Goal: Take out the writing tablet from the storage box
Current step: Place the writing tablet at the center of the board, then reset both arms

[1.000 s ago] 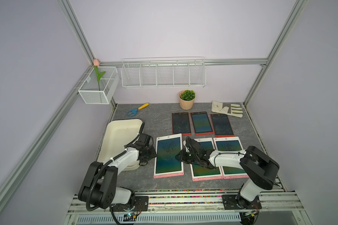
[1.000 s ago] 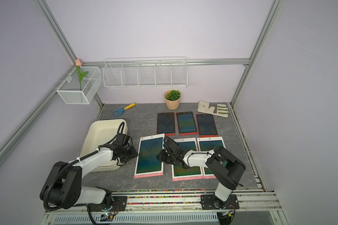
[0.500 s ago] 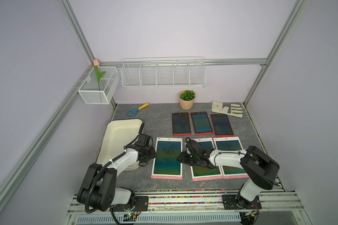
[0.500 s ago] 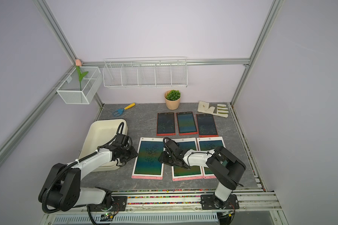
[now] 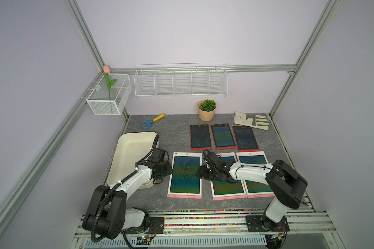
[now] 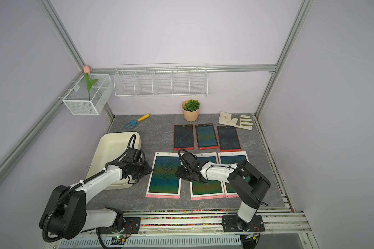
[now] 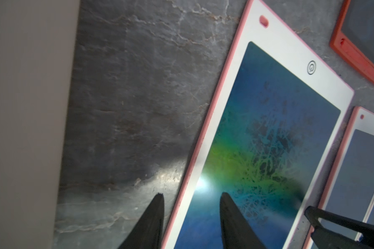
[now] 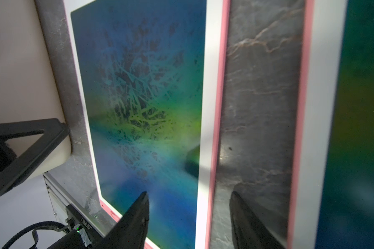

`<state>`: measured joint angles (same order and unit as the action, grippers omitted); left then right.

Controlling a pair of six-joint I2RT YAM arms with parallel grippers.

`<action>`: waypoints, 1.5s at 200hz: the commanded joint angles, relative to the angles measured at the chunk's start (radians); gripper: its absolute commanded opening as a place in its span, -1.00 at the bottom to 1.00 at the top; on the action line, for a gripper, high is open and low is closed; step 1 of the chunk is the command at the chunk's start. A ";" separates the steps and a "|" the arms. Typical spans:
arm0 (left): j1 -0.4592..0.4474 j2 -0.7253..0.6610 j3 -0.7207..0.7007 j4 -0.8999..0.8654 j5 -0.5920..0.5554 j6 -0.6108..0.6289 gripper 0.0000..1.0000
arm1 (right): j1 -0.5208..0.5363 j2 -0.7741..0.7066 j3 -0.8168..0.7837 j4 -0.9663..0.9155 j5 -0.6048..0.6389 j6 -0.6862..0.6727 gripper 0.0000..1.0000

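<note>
Writing tablet [image 5: 185, 174] flat on table at three o'clock of empty storage box [image 5: 130, 151]; left gripper [image 7: 191, 199] and right gripper [image 8: 189, 197] both apart astride opposite edges. Risk: withdrawing fingertips snagging pink rim, skewing it.

storage box [image 5: 127, 155]: cream white
big tablet [image 5: 185, 174]: pink edge, blue-green screen, scribbles
small tablets [image 5: 200, 137]: red edges
table [image 5: 175, 138]: dark grey, marbled

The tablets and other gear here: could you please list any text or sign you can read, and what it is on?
No word reads clearly.
Round symbol, no letters: top bezel of the large pink writing tablet.
Tiny print on the red tablets: too small.
White print on a black part, right wrist view: blurred.
</note>
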<state>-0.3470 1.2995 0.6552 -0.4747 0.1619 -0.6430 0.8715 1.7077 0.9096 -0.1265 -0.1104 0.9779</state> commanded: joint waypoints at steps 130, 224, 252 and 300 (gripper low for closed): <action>0.055 -0.480 0.030 0.056 -0.601 0.246 0.50 | -0.047 -0.495 0.104 -0.240 0.725 -0.558 0.77; 0.055 -0.551 -0.290 0.625 -0.810 0.492 0.70 | -0.312 -0.814 -0.183 -0.031 0.962 -0.825 0.77; 0.057 -0.443 -0.401 0.928 -0.834 0.616 0.79 | -0.407 -0.838 -0.282 0.133 0.975 -0.895 0.78; 0.163 -0.150 -0.404 1.191 -0.633 0.634 0.81 | -0.600 -0.824 -0.465 0.417 0.759 -0.959 0.77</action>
<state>-0.2100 1.0477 0.2363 0.4973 -0.5735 -0.0635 0.3302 0.8783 0.5079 0.0826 0.7681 0.0914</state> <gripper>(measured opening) 0.905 0.887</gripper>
